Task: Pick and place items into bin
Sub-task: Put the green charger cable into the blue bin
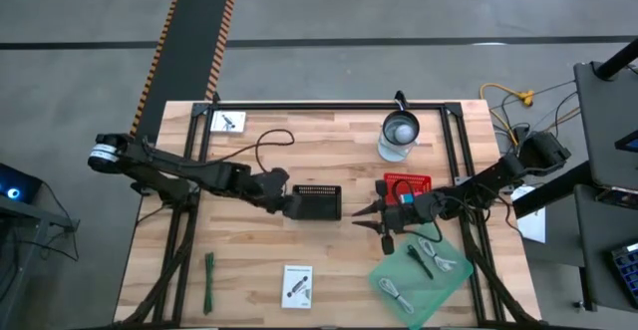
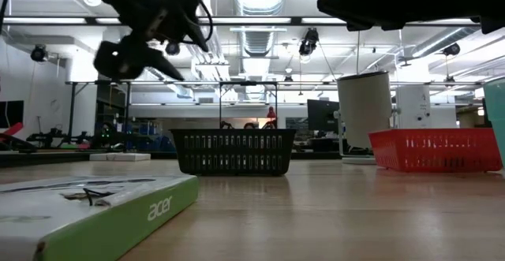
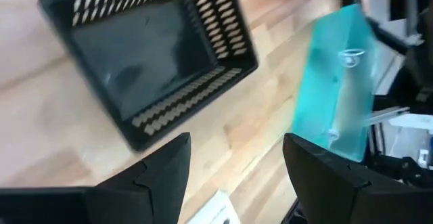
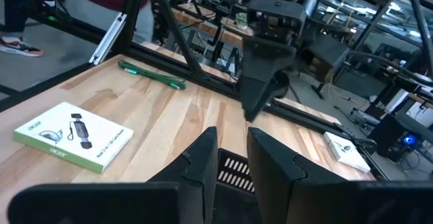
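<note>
Hovering just beside the black slotted plastic bin from its right, my right gripper has its two dark fingers drawn nearly together with only a thin slit between them; nothing is pinched there, since nothing shows between the tips. My left gripper sits at the bin's left edge, its fingers spread wide and holding nothing, looking down into a bin whose floor appears bare. Moving outward, a red slotted plastic basket lies behind the right gripper, and a translucent teal plastic sheet near the table's front right corner carries a coiled white cable and a dark stick. Farther off, a white and green printed card box rests at the front middle, a long green strip tool lies at the front left, another white printed card sits at the back left, and an opaque grey-white cylinder stands at the back. My judgement is that the right gripper has nothing to drop into the bin: I would hold it where it is, keeping the left arm clear so the two do not collide.
</note>
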### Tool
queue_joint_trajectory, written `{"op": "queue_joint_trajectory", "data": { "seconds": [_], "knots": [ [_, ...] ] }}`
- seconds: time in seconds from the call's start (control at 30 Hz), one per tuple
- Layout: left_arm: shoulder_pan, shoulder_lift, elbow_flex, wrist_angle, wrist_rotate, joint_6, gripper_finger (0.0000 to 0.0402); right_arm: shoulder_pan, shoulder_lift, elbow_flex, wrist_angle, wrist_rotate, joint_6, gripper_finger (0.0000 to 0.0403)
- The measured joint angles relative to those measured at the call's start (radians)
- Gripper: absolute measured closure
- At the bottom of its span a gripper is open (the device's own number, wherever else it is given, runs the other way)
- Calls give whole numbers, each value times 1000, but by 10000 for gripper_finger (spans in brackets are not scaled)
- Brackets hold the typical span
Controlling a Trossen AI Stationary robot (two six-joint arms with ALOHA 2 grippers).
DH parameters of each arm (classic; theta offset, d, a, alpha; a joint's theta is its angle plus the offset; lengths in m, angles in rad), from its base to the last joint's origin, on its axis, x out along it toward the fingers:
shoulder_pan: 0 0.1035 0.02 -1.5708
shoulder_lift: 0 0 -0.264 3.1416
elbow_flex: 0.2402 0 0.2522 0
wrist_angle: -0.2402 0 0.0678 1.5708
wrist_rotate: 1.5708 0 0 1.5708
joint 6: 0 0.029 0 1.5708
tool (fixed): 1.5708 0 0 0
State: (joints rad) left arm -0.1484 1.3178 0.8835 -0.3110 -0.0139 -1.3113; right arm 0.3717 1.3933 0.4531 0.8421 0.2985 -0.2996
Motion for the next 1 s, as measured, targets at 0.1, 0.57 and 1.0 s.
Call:
{"op": "queue_joint_trajectory", "data": {
  "seconds": [0.1,0.57,1.0],
  "knots": [
    [-28,0,10,-62,0,-57,182,0,0,0,-1,0,0,335],
    [-193,2,6,-219,26,-402,182,0,0,0,-4,0,-22,335],
    [-361,13,-1,-351,135,-746,182,1,0,0,-3,0,-27,335]
  ]
}}
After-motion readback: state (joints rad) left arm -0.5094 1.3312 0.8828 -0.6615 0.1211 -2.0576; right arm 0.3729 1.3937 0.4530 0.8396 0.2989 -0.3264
